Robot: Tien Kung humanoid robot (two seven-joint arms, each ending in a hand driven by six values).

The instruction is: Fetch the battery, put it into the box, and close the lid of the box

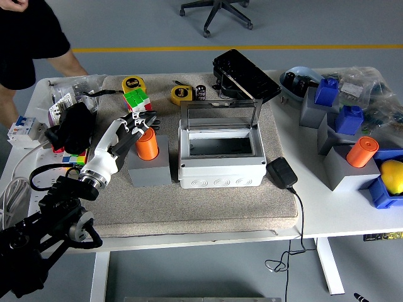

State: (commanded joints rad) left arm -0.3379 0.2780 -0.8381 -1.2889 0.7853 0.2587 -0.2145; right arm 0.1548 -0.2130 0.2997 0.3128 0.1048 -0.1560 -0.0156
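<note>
We see the left hand (133, 128) right at the orange battery (147, 144), fingers loose and maybe touching it, not gripping. The battery stands on a gray block (150, 171) beside the open box (221, 160).

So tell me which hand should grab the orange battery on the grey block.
The left hand. Its fingers are already at the top of the orange battery, which stands upright in the grey block left of the open box. The right hand is out of view.

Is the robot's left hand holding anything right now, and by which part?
Cannot tell: the left hand is at the top of the orange cylindrical battery, but a closed grip isn't visible.
</note>
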